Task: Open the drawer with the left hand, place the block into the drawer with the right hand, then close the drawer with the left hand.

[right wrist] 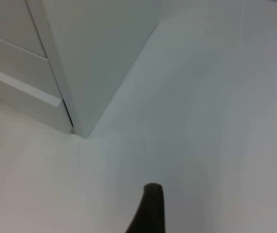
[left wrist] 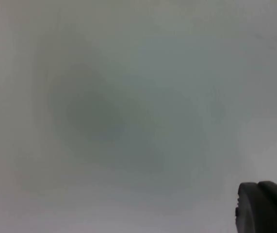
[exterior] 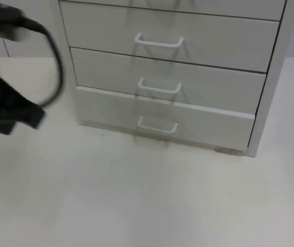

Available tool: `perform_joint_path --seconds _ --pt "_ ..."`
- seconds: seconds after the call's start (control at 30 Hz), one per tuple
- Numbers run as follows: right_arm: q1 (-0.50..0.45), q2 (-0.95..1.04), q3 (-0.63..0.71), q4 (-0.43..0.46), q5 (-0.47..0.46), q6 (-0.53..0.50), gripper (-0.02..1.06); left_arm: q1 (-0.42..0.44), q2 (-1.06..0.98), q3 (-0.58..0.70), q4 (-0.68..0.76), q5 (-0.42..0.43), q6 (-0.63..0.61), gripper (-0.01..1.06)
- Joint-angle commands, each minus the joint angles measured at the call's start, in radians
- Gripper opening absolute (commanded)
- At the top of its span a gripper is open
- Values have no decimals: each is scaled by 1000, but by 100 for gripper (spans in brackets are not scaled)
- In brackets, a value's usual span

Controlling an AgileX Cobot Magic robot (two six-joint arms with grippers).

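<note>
Drawers, 3 of them visible with white looped wire handles, make up the front of the white drawer cabinet (exterior: 273, 92) that stands on the white table top (exterior: 136, 200) near its far side. The bottom drawer (exterior: 110, 110) sits slightly out from the cabinet face, its front a little proud of the middle drawer (exterior: 213, 90) above it; its handle (exterior: 157, 126) is free, with nothing touching it. The top handled drawer (exterior: 229, 43) and the middle one lie flush.

The left arm's gripper (exterior: 7, 116) is over the table to the left of the cabinet, well apart from the handles; whether its fingers are open or closed I cannot tell. In the left wrist view the black shape of the gripper's tip (left wrist: 264, 206) stands against bare pale surface.

In the right wrist view the right gripper's fingertip (right wrist: 150, 208) hangs over the table near the cabinet's side panel (right wrist: 104, 53) and front corner; its finger spread cannot be told either.
</note>
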State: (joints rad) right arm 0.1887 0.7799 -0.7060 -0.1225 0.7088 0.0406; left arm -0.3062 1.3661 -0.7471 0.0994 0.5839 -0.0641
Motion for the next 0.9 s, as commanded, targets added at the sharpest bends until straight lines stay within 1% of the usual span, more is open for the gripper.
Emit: perform_joint_path --seconds 0.0,0.03,0.07,0.13,0.23,0.33,0.6,0.67,0.7,0.73,0.77,0.83,0.87 --pt "5 -5 3 3 -12 0 70 162 -45 2 -206 20 132 0" --pt "5 -5 3 3 -12 0 70 162 -45 2 -206 20 132 0" --pt "5 -5 3 3 -16 0 70 219 -61 2 -255 26 156 0" --pt "5 -5 3 3 -18 0 70 303 -91 2 -312 48 214 0" --pt "5 -5 3 3 -20 0 70 383 -143 2 -338 84 277 0" --pt "5 -5 3 3 -24 0 70 405 -177 2 -329 86 279 0" --pt "5 -5 3 16 -24 -2 70 407 -314 2 -294 88 279 0" --pt "5 -5 3 20 -24 -4 70 407 -395 2 -298 88 274 11" --pt "5 -5 3 20 -24 -4 70 407 -395 2 -298 88 274 11" --pt "5 -5 3 20 -24 -4 70 407 -424 2 -300 90 265 21" --pt "5 -5 3 20 -24 -4 70 407 -460 2 -300 90 253 34" --pt "5 -5 3 31 -24 -4 70 407 -526 2 -300 98 241 66" --pt "5 -5 3 31 -24 -4 70 407 -558 2 -302 105 241 84"
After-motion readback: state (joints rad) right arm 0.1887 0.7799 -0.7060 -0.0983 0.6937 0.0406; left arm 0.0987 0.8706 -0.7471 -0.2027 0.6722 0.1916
